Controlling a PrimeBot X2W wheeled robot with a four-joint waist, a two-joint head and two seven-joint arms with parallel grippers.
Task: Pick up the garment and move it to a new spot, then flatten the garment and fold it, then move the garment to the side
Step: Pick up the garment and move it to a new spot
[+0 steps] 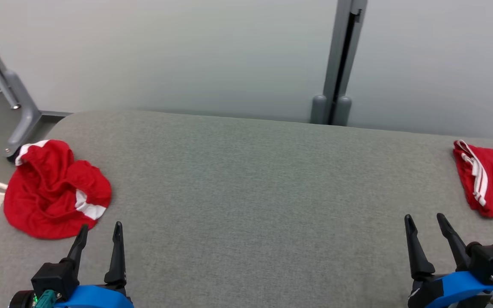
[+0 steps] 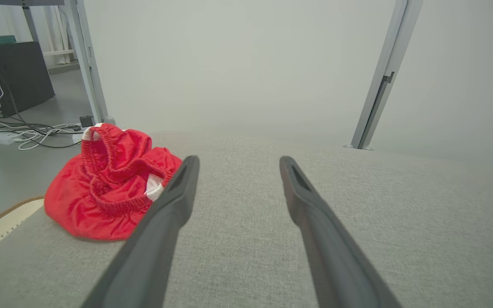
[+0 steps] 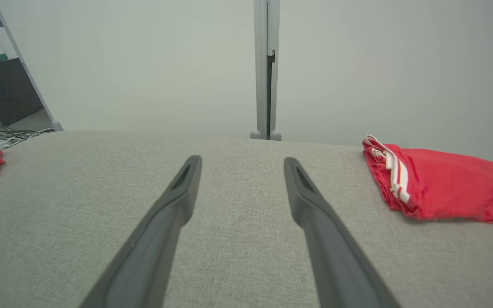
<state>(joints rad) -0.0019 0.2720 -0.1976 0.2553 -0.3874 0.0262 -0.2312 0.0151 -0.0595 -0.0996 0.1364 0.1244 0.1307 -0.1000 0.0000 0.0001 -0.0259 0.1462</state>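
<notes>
Grey table (image 1: 246, 192) spans the head view; folded garment (image 1: 492, 182) lies flat at its right edge; crumpled red heap (image 1: 54, 192) lies at its left edge; left gripper (image 1: 101, 226) and right gripper (image 1: 424, 217) hover near the front, jaws released, holding nothing.

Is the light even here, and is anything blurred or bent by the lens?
Head view: soft, even light, faint shadow under the crumpled garment. Left wrist view: the left tool looks soft near the lens; the posts lean outward. Right wrist view: the right tool equally soft; the folded garment sharp.
</notes>
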